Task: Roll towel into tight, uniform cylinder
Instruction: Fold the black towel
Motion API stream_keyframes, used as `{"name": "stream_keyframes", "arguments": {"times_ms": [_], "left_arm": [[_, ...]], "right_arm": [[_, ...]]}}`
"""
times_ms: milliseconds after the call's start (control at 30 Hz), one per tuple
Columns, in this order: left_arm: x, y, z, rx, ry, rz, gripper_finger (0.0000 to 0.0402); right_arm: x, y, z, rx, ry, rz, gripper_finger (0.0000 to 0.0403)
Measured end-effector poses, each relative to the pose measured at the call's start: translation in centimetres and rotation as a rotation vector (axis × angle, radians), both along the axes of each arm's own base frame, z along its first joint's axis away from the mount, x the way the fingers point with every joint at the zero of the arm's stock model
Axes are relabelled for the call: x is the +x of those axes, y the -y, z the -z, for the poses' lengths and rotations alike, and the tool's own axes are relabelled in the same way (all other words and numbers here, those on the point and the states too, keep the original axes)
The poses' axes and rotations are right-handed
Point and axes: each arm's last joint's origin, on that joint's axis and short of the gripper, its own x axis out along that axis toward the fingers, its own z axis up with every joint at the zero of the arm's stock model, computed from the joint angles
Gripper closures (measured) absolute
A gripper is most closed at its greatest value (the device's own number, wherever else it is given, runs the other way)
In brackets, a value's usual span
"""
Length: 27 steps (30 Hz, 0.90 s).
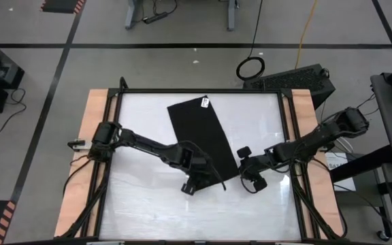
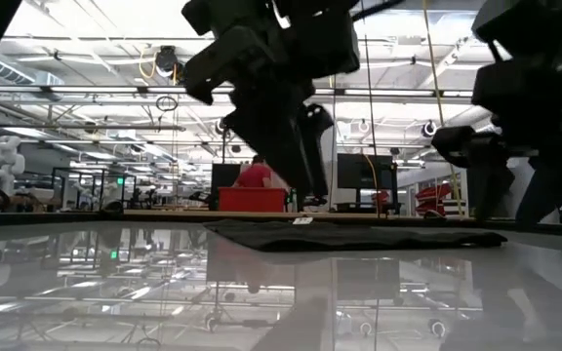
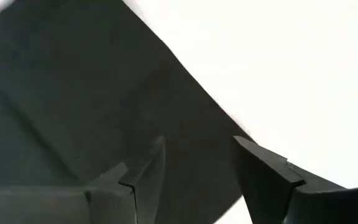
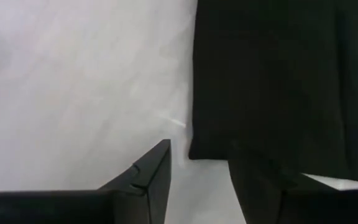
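High view: the left hand (image 1: 203,178) hovers at the near end of the towel (image 1: 201,136), a plain black cloth lying flat and slanted across the middle of the white surface (image 1: 141,204), its small white tag (image 1: 205,102) at the far edge. No part of the cloth appears rolled; it reads as one flat sheet, so the rolling looks not yet begun and the whole cylinder remains to be formed. In the left wrist view the left hand's two dark fingers (image 3: 148,177) stand apart over the towel's near corner, released and holding nothing, with the cloth's edge running between them and bare surface beyond. Further right in the high view, the right hand (image 1: 250,173) sits just beside the towel's near right corner, low over the surface. Its wrist view shows its fingers (image 4: 151,174) likewise spread and empty, one over bare white, the other at the cloth's corner, where the hem lies flat. The low view shows the towel as a thin dark strip lying on the glossy surface, with both arms coming down above it and a person in a red top in the room far behind. Judged from this, both hands are placed to take the near edge and start the first turn.
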Motion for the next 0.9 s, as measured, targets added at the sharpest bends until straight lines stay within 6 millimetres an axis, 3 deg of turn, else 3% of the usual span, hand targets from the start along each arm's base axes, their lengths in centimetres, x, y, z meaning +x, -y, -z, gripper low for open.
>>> {"name": "stream_keyframes", "arguments": {"times_ms": [267,467,600,800,900], "left_arm": [[-0.2,1.0,0.6,-0.023,-0.028,-0.016,0.021],[-0.9,2.2,1.1,-0.012,-0.063,-0.016,0.021],[-1.9,3.3,2.1,0.038,-0.103,-0.04,0.021],[-4.6,5.7,3.0,0.094,-0.158,-0.072,0.021],[-6.1,6.6,2.1,0.122,-0.111,-0.101,0.021]], "right_arm": [[1.2,0.0,1.2,0.017,0.013,-0.008,0.0272],[1.5,-0.2,2.7,0.076,-0.072,0.025,0.0339],[1.8,-0.3,2.7,0.157,-0.07,0.096,0.0393],[1.9,-0.6,1.9,0.347,-0.061,0.285,0.0397],[2.1,-1.0,1.7,0.463,-0.085,0.348,0.0399]]}}
